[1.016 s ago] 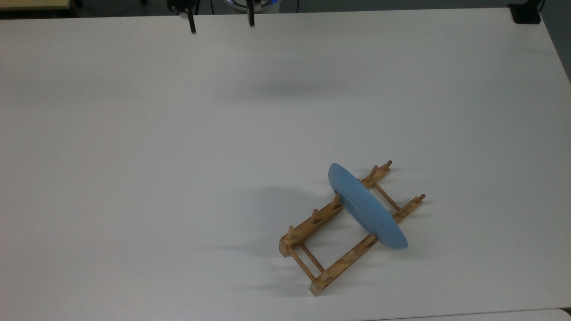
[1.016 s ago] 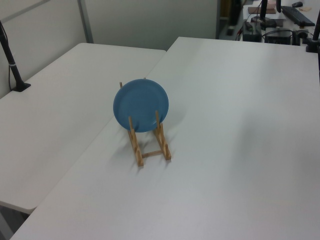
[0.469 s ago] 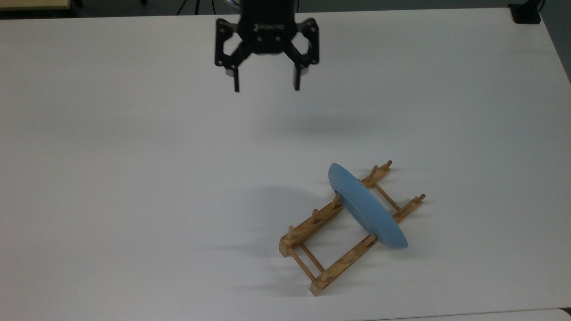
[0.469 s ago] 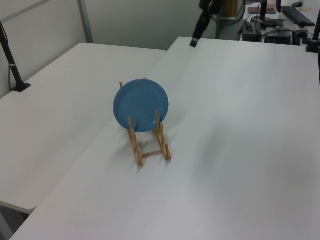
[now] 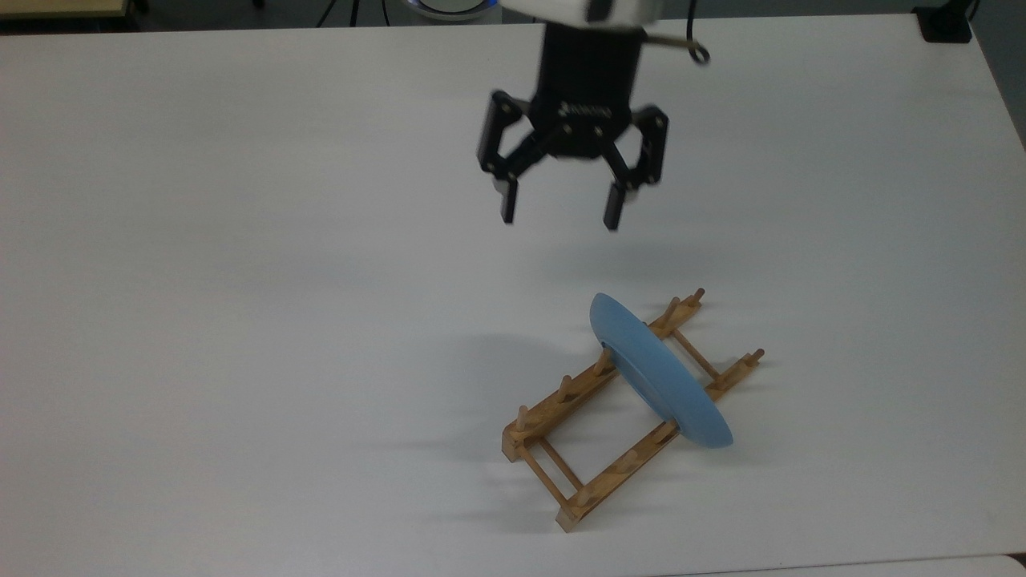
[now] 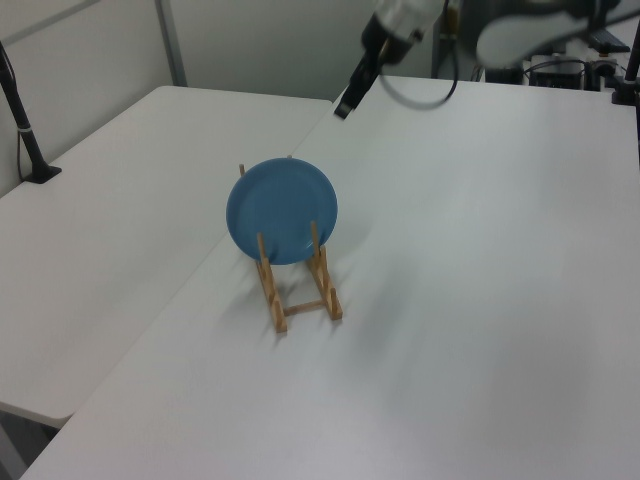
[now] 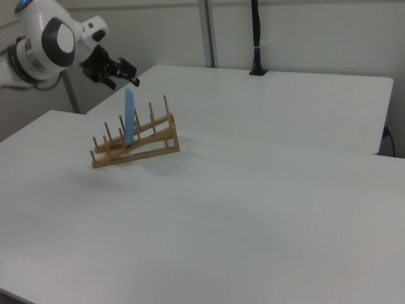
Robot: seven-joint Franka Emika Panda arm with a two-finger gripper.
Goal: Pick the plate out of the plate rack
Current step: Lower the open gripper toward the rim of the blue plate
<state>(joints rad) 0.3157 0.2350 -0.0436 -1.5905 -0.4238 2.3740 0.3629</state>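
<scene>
Light-blue round glossy plate (image 5: 659, 377) stands on edge between the pegs of the small light-brown wooden plate rack (image 5: 585, 433), lower right of centre in the top view, on the white table (image 5: 240, 280). Its rim runs diagonally there, upper left to lower right. The black two-finger gripper (image 5: 557, 215), jaws spread wide and empty, hangs well apart toward the upper middle of the frame, so the plate lies below and slightly right of it; the fingers likely need turning to straddle the rim.

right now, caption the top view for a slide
Open black two-finger gripper above white table, short of round light-blue plate standing upright in light-brown wooden rack.
</scene>
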